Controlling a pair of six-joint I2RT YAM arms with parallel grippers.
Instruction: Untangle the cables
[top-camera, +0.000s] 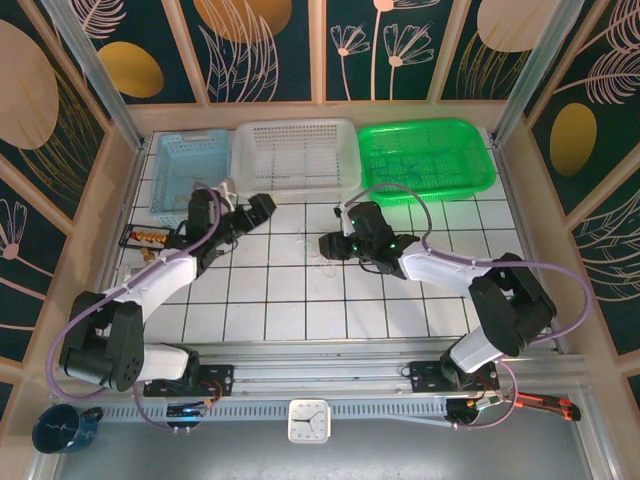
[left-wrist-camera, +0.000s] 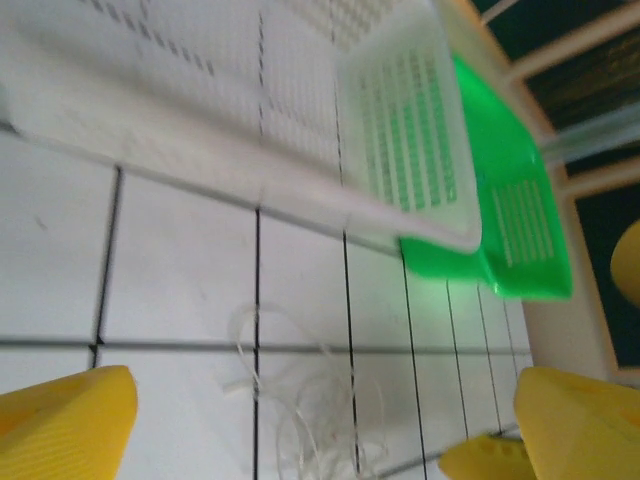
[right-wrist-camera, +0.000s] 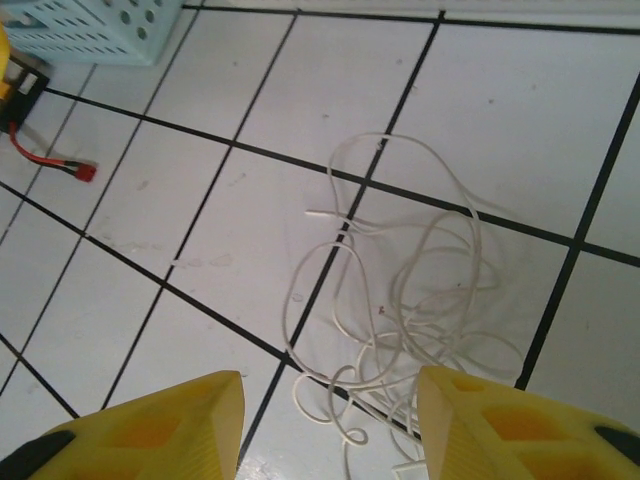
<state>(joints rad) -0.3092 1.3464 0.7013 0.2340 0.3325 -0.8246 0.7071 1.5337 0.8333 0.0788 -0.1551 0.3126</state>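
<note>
Cables (right-wrist-camera: 400, 310) seen heaped in one snarl on the bench (right-wrist-camera: 480, 90), no strand separated; left gripper (left-wrist-camera: 310, 440) spread wide, right gripper (right-wrist-camera: 330, 420) spread over them, nothing pinched; untangling judged hardly begun.

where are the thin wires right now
The wires lie loose on the tiled table, just ahead of the right end effector; from above, mid-table, in front of the white basket.
</note>
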